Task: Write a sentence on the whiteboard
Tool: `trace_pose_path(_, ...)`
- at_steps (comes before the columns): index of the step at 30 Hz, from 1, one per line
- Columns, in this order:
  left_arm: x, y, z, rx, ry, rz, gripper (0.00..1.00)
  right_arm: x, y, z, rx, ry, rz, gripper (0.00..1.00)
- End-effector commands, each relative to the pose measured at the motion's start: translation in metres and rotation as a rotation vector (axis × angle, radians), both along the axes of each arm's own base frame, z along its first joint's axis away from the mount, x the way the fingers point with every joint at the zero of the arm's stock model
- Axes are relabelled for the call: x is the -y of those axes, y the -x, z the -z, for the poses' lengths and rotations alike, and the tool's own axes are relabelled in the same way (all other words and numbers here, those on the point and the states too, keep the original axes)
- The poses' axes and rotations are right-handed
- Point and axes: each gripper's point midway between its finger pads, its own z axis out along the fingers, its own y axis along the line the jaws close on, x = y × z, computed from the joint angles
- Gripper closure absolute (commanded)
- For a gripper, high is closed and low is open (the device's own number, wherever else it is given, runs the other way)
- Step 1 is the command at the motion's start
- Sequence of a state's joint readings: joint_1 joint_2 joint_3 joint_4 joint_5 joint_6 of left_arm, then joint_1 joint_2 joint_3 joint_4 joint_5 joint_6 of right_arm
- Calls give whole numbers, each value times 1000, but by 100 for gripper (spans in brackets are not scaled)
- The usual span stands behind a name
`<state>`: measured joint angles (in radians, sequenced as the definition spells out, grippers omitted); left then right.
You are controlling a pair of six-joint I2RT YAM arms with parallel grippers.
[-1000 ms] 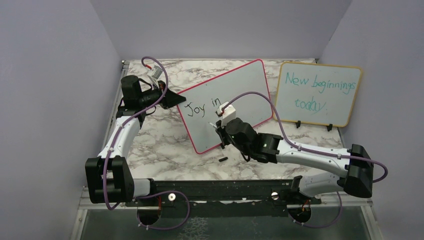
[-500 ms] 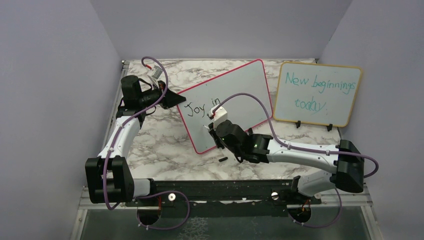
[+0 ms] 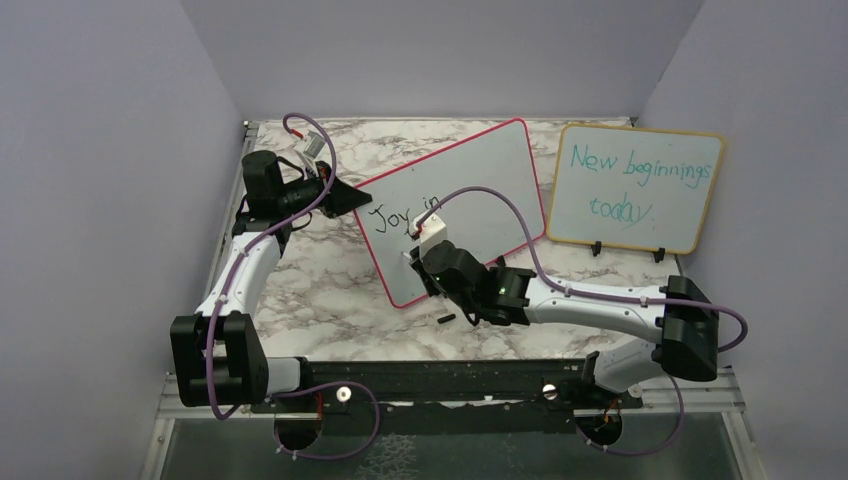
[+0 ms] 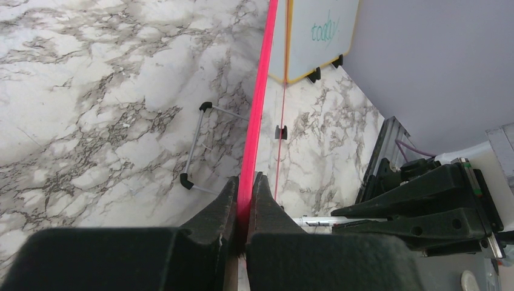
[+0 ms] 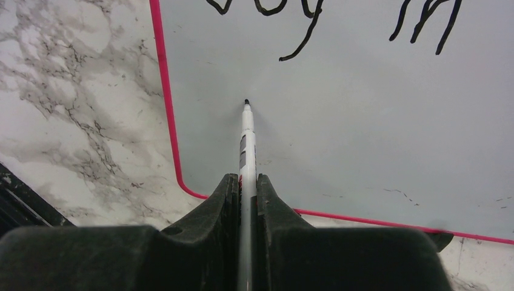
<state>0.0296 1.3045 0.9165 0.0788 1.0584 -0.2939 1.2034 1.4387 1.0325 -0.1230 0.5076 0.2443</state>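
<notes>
Looking down on a marble-look table (image 3: 300, 290), white with grey veins, boxed in by plain lavender walls (image 3: 450, 50) at the back and on both sides. Black rail (image 3: 440, 378) along the near edge, right by the two arm bases.

Mid-table, turned at an angle: the whiteboard (image 3: 480, 180) with the red-pink frame, standing on its edge instead of lying flat. Propped from behind on a thin wire stand (image 4: 195, 142) with black feet. Clamped on its left edge: the left gripper (image 4: 245, 182), jaws pinching the pink rim from both sides, no gap.

As for the sentence (image 3: 385, 218), only "Joy in" there, in black, up near the board's left end.

Down by the lower left corner of the board: the right gripper (image 5: 247, 179), squeezed shut around a white marker (image 5: 246, 130). Black tip pointing at bare board below "Joy", right at the surface or a hair off it, hard to call from the wrist view.

Over at the back right, just beside the whiteboard's far end: a yellow-framed board (image 3: 635, 190) on little black feet, teal "New beginnings today". Also a small black stub (image 3: 446, 319) lying on the marble just in front of the whiteboard's near corner.
</notes>
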Motion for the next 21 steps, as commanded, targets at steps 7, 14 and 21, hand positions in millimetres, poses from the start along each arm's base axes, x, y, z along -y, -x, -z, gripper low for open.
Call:
trace_pose_path(7, -11, -15, 36, -33, -103, -87, 100, -2, -7, -8, 24, -16, 55, 100)
trace_pose_path(14, -11, -15, 37, -33, -104, -89, 100, 11, -12, -9, 39, 6, 115, 99)
trace_pose_path(21, -11, -14, 37, -33, -103, -87, 100, 17, -14, -9, 43, 17, 146, 99)
